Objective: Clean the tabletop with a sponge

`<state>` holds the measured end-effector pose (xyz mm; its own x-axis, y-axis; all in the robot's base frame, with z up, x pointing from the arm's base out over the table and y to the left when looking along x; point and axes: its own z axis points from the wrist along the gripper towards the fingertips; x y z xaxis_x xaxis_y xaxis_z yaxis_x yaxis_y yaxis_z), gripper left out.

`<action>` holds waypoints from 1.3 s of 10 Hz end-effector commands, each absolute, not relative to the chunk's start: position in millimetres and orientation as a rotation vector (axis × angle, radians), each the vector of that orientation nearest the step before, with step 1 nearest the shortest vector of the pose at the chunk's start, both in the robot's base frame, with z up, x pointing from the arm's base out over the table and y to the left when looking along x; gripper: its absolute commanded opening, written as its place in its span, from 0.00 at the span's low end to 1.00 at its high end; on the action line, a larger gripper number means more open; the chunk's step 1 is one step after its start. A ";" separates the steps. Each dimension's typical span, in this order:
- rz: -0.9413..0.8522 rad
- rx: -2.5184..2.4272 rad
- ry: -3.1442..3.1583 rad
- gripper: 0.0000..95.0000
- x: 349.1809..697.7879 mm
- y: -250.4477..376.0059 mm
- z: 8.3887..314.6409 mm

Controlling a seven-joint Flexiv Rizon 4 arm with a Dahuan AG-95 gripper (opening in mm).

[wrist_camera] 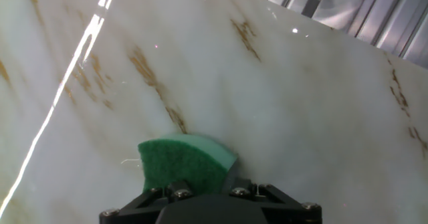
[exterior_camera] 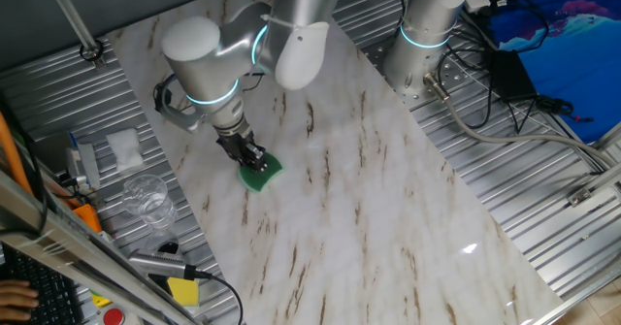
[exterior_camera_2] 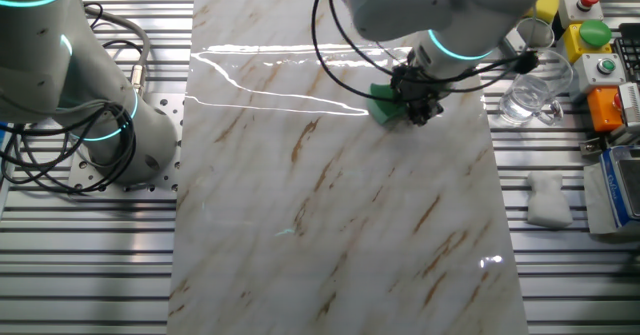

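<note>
My gripper (exterior_camera_2: pixel 413 108) is clamped on the green sponge (exterior_camera_2: pixel 382 103) — the block juts out from my fingers and rests on the marble tabletop (exterior_camera_2: pixel 330 205) — while a clear glass (exterior_camera_2: pixel 530 93) stands on the ribbed metal off to the fingers' other side, away from the sponge.

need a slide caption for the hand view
Gripper holding the green sponge against the brown-veined marble tabletop.

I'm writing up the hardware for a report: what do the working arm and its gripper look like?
The arm has rounded silver-grey housings with glowing cyan rings at the joints. Black cables loop around its wrist. The gripper is small, black and angular, with visible screws by the jaws.
</note>
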<state>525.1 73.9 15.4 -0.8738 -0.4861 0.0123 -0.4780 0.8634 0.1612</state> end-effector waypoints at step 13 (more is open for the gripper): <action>-0.243 0.957 -2.932 0.40 503.0 -19.5 94.8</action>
<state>504.0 -19.5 93.6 -0.8071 -0.5904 -0.0034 -0.5830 0.7961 0.1623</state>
